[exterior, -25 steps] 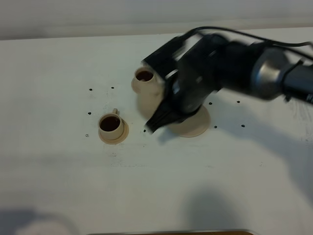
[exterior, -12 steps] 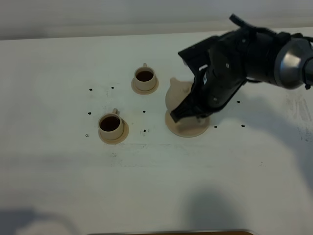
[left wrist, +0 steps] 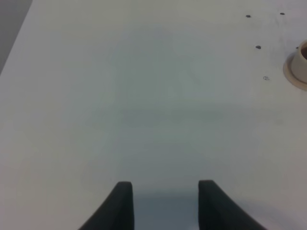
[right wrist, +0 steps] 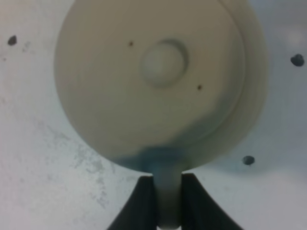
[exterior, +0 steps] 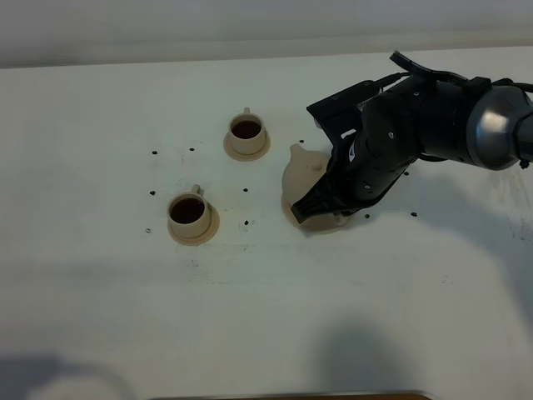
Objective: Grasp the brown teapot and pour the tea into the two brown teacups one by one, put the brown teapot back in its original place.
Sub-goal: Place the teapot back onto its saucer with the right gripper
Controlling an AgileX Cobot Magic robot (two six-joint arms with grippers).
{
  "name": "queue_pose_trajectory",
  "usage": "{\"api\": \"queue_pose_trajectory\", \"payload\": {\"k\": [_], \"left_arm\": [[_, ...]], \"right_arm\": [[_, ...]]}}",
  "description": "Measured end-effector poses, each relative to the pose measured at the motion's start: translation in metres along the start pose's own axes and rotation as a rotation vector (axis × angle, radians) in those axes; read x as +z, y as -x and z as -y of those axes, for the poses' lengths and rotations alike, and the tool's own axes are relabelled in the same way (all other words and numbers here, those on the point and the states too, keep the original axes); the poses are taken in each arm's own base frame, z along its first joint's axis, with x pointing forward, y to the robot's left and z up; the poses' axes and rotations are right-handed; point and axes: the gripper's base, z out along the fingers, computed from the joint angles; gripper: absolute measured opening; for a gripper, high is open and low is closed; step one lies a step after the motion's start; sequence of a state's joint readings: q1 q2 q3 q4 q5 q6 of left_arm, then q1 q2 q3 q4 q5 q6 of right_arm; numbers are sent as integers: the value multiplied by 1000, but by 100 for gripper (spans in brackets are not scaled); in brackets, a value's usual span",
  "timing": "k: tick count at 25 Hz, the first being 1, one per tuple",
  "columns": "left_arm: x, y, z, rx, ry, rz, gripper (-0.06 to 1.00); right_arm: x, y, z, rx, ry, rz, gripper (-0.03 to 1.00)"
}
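The brown teapot [exterior: 301, 169] stands upright over its original place, the wide tan saucer [exterior: 331, 224], and my right arm hides most of it. From above, the teapot [right wrist: 153, 81] shows its knobbed lid, with the saucer's rim [right wrist: 256, 91] peeking out beside it. My right gripper [right wrist: 168, 194] is shut on the teapot's loop handle; the exterior view puts that gripper [exterior: 305, 210] at the saucer's near-right edge. The two brown teacups, one far [exterior: 246, 130] and one near [exterior: 188, 211], sit on small saucers and hold dark tea. My left gripper [left wrist: 165, 203] hangs open over bare table.
Small dark dots mark the white table [exterior: 100, 292] around the cups and the saucer. The edge of a cup and its saucer [left wrist: 298, 69] shows at the border of the left wrist view. A thin dark strip lies at the table's near edge [exterior: 291, 396].
My right arm carried the teapot from beside the far cup rightward, levelled it upright and lowered it over the wide saucer. The cups and the left gripper stayed put.
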State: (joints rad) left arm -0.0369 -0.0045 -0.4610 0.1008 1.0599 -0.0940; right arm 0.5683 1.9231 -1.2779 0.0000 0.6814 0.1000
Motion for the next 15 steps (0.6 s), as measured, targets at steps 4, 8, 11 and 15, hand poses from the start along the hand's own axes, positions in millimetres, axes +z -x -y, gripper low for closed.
{"api": "queue_pose_trajectory", "payload": {"k": [4, 8, 11, 15], "left_arm": [[0, 0, 0, 0, 0, 0, 31], [0, 0, 0, 0, 0, 0, 31], [0, 0, 0, 1, -1, 0, 31], [0, 0, 0, 1, -1, 0, 31]], "right_arm": [[11, -4, 0, 0, -3, -28, 12], [17, -5, 1, 0, -4, -44, 12], [17, -5, 1, 0, -4, -44, 12], [17, -5, 1, 0, -5, -47, 12]]}}
